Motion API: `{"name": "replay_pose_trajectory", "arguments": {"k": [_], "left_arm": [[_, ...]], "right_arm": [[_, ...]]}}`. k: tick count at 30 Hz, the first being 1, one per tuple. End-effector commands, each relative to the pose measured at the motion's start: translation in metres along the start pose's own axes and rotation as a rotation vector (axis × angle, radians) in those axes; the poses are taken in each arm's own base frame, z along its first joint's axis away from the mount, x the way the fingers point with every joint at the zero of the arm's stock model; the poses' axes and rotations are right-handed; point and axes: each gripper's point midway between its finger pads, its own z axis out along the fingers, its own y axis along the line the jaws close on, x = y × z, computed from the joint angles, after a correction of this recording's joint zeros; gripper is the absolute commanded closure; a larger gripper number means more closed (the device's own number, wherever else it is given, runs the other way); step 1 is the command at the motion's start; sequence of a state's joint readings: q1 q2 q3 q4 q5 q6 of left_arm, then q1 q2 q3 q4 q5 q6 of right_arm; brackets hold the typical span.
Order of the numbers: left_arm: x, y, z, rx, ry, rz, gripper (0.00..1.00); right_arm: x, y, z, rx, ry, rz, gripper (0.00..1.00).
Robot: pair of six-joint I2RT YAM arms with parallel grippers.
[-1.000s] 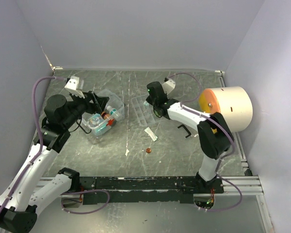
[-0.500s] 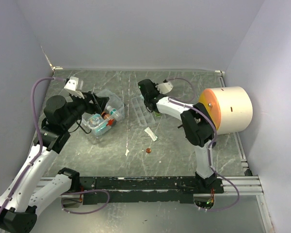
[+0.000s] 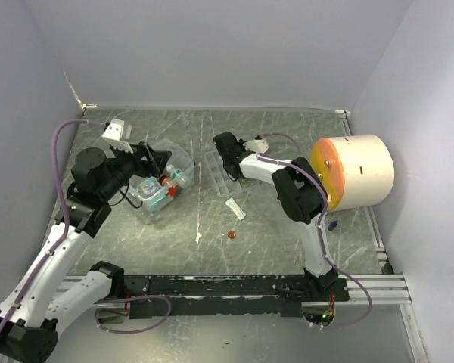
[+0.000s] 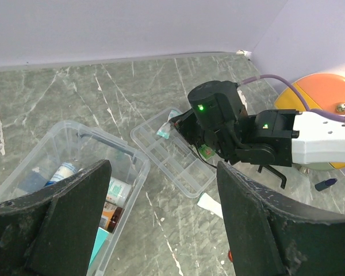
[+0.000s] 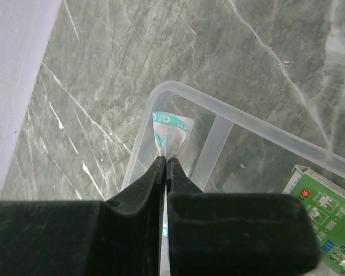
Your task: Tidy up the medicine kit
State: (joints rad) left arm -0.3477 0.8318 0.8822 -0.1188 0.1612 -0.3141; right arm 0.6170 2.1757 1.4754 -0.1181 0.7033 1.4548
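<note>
Two black fingertips of the right gripper [image 5: 165, 163] are pinching almost fully together on the lower edge of a small white-and-teal sachet [image 5: 171, 127]. They are holding it upright over the end compartment of the clear divided tray [image 5: 180, 91], and this looks like the step of sorting that sachet into its own slot. Whether the sachet is already touching the tray floor I cannot tell. A green printed carton [image 5: 324, 202] is lying just beside that compartment, at the edge of the wrist view. The tray is lying flat on the desk [image 3: 272, 227] near its middle, probably so both arms can reach it. Close by, the left gripper [image 4: 164, 167] is hanging with its fingers spread wide and holding nothing. It is hovering above the far side of the clear box [image 4: 56, 127], which is sitting on the left side of the desk with bottles and packets inside. This gripper seems to be waiting to steady the box or pick from it. A white tube [image 3: 235, 209] and a tiny red thing [image 3: 231, 234] are lying loose in front of the tray, apparently not yet sorted. A black handle [image 4: 274, 173] is lying beyond the right arm, and a big cream drum [image 3: 357, 172] is standing at the right edge, well apart from the tray.
</note>
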Motion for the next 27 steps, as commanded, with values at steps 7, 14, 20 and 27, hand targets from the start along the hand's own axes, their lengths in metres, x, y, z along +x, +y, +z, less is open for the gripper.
{"name": "replay_pose_trajectory", "arguments": {"k": [7, 14, 20, 27], "left_arm": [[-0.004, 0.002, 0.003, -0.001, -0.020, 0.004, 0.15], [-0.004, 0.003, 0.003, -0.005, -0.022, 0.007, 0.14], [-0.006, 0.004, 0.002, -0.011, -0.026, 0.009, 0.14], [-0.010, 0.004, -0.001, -0.012, -0.036, 0.015, 0.15]], "right_arm": [[0.000, 0.006, 0.009, -0.023, 0.013, 0.109, 0.91], [0.000, 0.014, 0.010, -0.061, 0.057, 0.140, 0.76], [-0.011, 0.028, -0.005, -0.115, 0.075, 0.083, 0.66], [-0.053, 0.057, -0.053, -0.278, 0.052, -0.092, 0.63]]}}
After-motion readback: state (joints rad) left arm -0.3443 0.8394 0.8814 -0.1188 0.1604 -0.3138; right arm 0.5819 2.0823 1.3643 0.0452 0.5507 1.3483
